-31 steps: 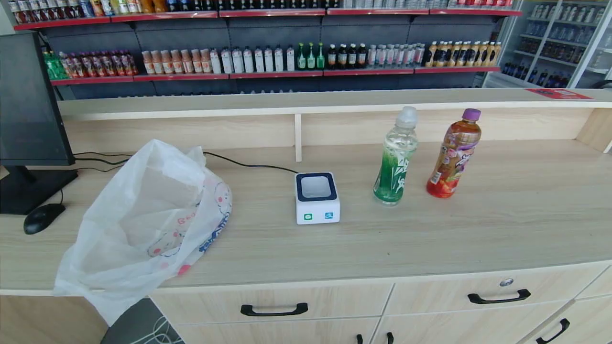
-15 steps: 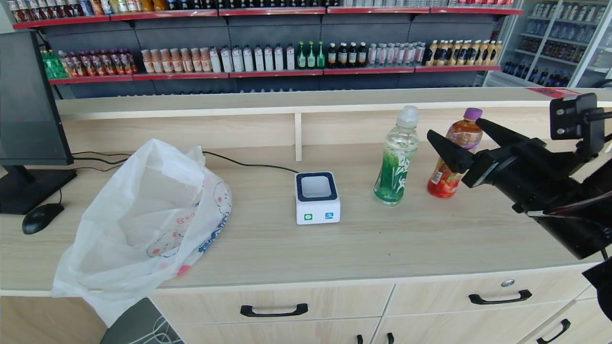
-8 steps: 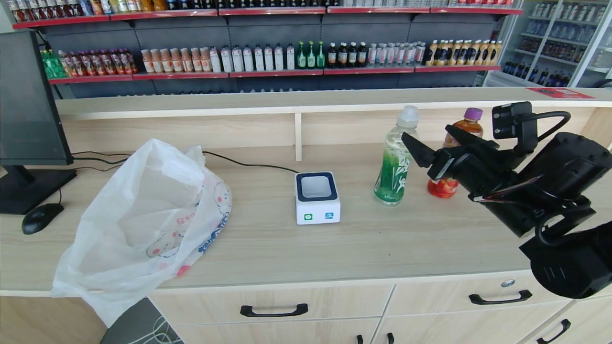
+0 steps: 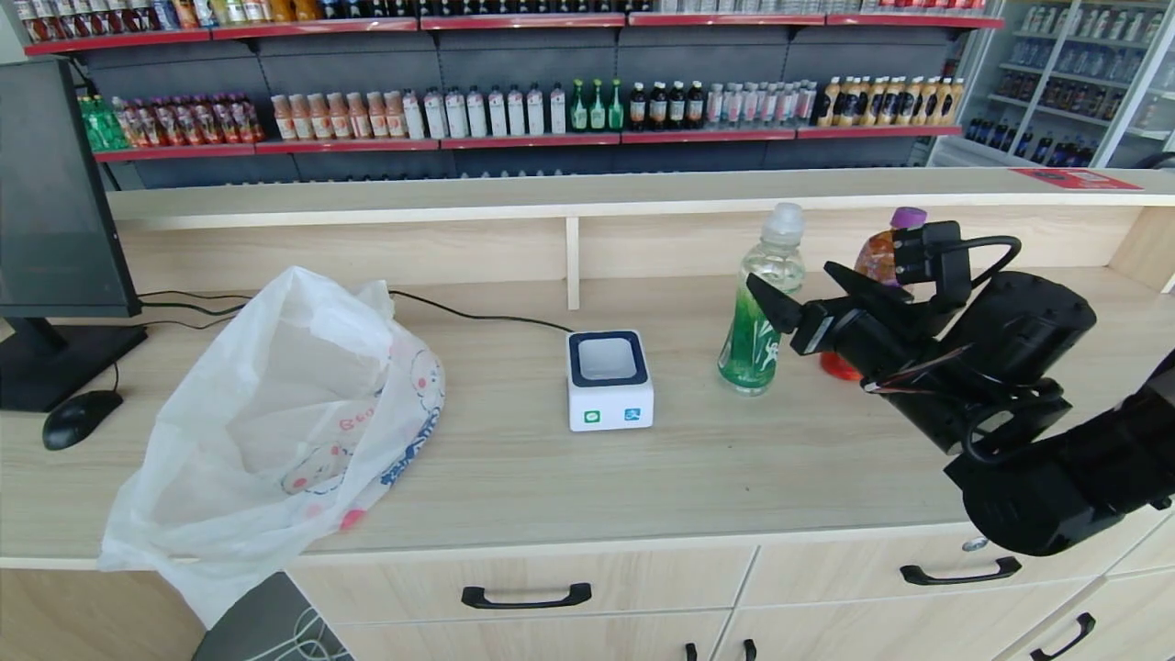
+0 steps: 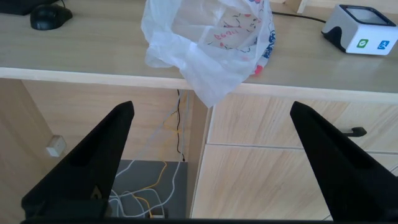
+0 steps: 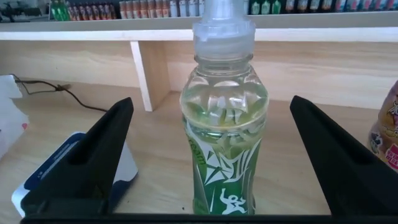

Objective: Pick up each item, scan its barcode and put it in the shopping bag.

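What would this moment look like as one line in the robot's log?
stage: pre-grasp | right gripper: open, facing green bottle | left gripper: open, facing counter front | purple-capped bottle: upright beside it

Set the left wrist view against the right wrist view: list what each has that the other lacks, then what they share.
Left wrist view alone: the mouse, a drawer handle and cables below the counter, past the open left tool.
Right wrist view alone: the green-labelled bottle, upright ahead of the open right tool, a second bottle and stocked shelves.
Shared: the scanner and the counter. The shopping bag, draped over the counter's edge, seems to be the white sliver at the right wrist view's border.
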Motion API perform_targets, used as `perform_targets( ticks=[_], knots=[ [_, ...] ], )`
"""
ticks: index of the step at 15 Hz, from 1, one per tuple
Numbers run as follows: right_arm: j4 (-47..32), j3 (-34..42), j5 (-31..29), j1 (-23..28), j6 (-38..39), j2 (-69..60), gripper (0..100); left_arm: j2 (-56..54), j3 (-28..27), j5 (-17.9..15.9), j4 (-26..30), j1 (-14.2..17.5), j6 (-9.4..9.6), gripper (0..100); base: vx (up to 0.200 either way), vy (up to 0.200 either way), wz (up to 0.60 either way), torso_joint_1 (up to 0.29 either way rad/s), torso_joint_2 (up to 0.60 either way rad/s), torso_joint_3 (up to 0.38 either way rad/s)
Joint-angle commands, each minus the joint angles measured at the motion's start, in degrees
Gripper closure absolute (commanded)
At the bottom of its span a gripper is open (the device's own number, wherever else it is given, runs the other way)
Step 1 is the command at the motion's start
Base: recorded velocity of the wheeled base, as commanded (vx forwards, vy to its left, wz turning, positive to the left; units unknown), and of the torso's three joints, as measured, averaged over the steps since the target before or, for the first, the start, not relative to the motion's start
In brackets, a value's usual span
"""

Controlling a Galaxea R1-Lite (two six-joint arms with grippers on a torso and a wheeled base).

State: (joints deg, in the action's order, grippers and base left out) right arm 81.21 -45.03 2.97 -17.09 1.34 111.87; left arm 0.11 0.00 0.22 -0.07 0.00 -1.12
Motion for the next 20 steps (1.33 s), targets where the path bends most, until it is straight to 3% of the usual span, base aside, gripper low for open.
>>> perform_targets(
  ticks=[1,20],
  knots=[
    [0.3,-0.5,0.0,0.0,0.0,2.2,0,0.1,0.0,0.0,0.0,0.0,-0.02,0,0.000,0.000,0.00,0.000,0.00,0.000],
    [-0.1,-12.4,-3.6,-0.1,0.6,13.8,0,0.0,0.0,0.0,0.0,0.0,-0.02,0,0.000,0.000,0.00,0.000,0.00,0.000]
  ],
)
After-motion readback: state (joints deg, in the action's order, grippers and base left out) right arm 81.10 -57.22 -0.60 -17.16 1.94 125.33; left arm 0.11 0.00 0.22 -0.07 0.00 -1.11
